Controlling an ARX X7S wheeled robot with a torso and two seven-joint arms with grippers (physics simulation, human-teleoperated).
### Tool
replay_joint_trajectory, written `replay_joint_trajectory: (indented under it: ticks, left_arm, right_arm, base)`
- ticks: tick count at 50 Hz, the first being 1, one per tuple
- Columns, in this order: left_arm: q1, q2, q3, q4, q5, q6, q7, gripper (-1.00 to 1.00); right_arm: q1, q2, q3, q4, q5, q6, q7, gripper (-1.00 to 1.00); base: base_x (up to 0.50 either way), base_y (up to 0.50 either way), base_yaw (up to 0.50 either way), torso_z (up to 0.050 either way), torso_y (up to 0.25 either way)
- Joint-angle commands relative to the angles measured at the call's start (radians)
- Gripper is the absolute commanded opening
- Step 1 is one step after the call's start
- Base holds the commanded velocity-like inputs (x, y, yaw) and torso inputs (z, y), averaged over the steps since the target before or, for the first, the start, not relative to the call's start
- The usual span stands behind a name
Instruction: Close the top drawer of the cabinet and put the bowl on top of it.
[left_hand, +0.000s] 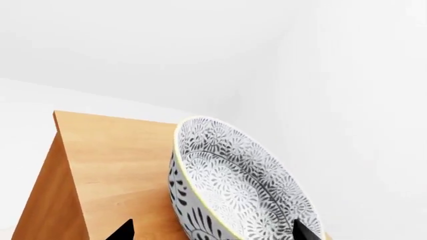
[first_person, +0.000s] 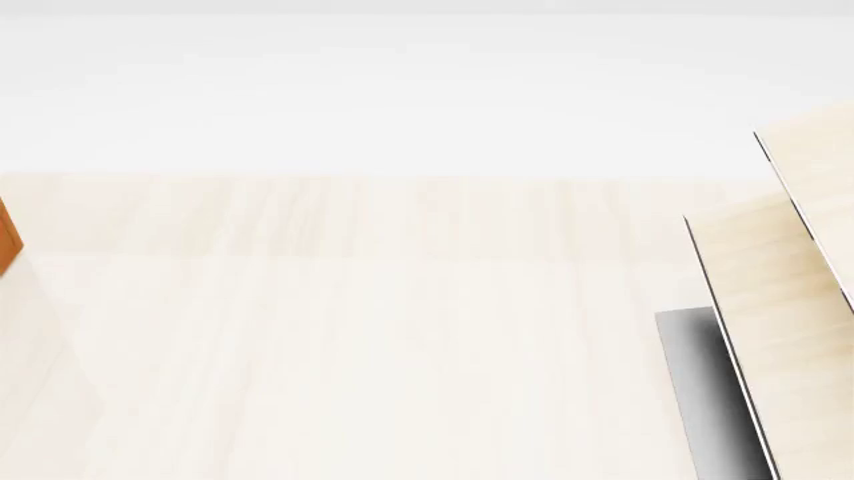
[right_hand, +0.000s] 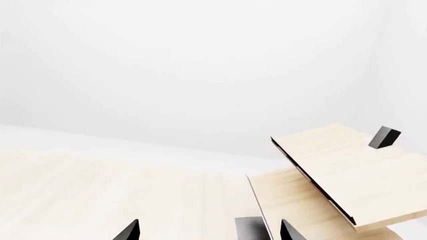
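Here, the left wrist view shows the bowl (left_hand: 240, 187), white with a fine grey floral pattern, tilted steeply on its side over the flat orange-brown top of the cabinet (left_hand: 113, 165), toward that top's far right part. The left gripper (left_hand: 213, 232) shows only as two dark fingertips, one on each side of the bowl's lower body; they stand well apart, and whether they clamp the bowl cannot be told from this view. The top drawer is not visible in any view, so its closure cannot be confirmed.

In the head view, only a sliver of the cabinet appears at the left edge of the pale wood desk (first_person: 374, 330); a slanted pale rack (first_person: 781, 300) on a dark base occupies the right edge.

The right wrist view shows the right gripper (right_hand: 210, 232) with fingertips spread wide, holding nothing, near the rack.

Judged from these views, the placing step is in hand. To finish well, the bowl should be levelled until its base sits flat on the cabinet top, well inside the edges, before the fingers withdraw.
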Motion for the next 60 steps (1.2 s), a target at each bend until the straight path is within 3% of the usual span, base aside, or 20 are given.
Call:
replay_joint_trajectory:
  ticks: [1,42,60]
  left_arm:
    - [0.034,-0.018,-0.051,0.077,-0.067,-0.025,-0.028,1.0]
    - [0.331,-0.121,-0.319,0.512,-0.305,-0.086,-0.099,1.0]
    - [0.604,-0.151,-0.606,0.83,-0.402,-0.162,-0.177,1.0]
  right_arm:
    - [-0.003,0.002,-0.003,0.003,-0.003,-0.009,-0.001,1.0]
    - [0.034,-0.023,-0.032,0.045,0.004,-0.008,-0.023,1.0]
    - [0.019,-0.009,-0.02,0.045,0.01,-0.028,-0.019,1.0]
  base:
    - [0.0,0.0,0.0,0.0,0.0]
    - [0.0,0.0,0.0,0.0,0.0]
    - [0.0,0.0,0.0,0.0,0.0]
